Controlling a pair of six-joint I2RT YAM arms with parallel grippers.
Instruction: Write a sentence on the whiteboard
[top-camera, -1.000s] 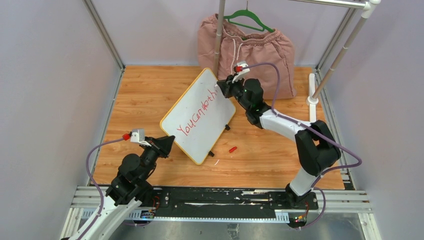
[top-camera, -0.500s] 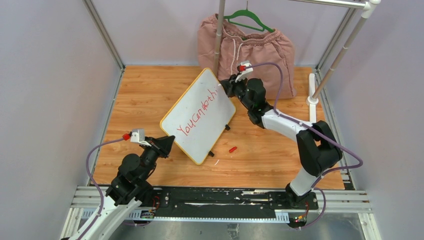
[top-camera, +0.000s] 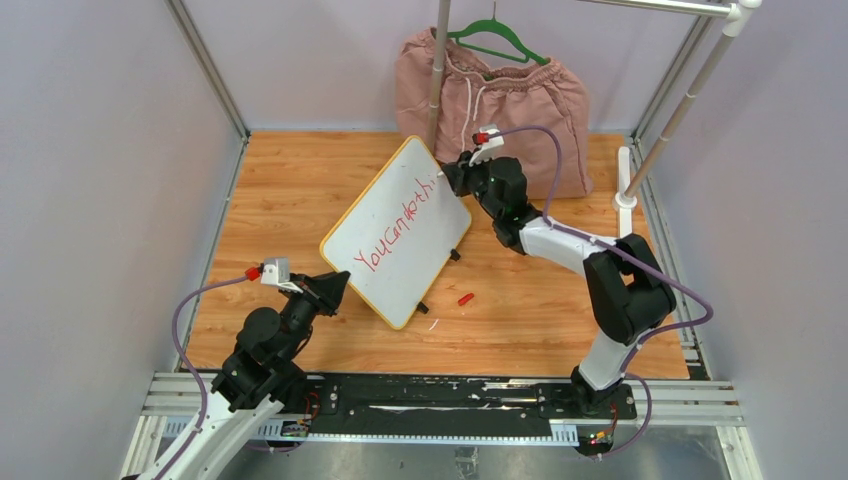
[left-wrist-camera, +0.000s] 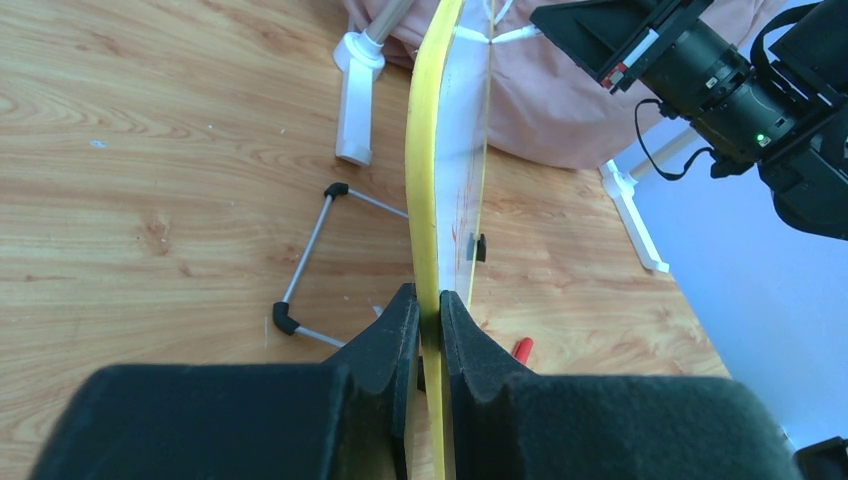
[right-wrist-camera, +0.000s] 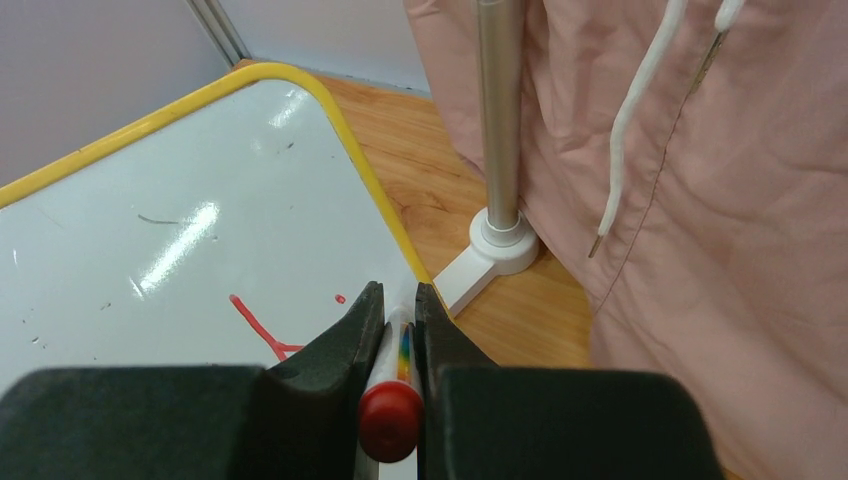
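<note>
Fingers (left-wrist-camera: 385, 345) of the left gripper (left-wrist-camera: 430, 318) are clamped on the whiteboard (top-camera: 410, 255) rim, low in the wrist frame, with the board edge-on. Right gripper (right-wrist-camera: 392, 325) is pinching a marker (right-wrist-camera: 391, 415), red end toward the camera, tip hidden between the fingers. From the top the board sits tilted mid-frame, and the red sentence (top-camera: 398, 222) runs lower left to upper right, right gripper at its upper right corner. Small red bit (top-camera: 465, 298) lies on the table (top-camera: 290, 190) just right of the board, pink shorts (top-camera: 500, 90) up top.
</note>
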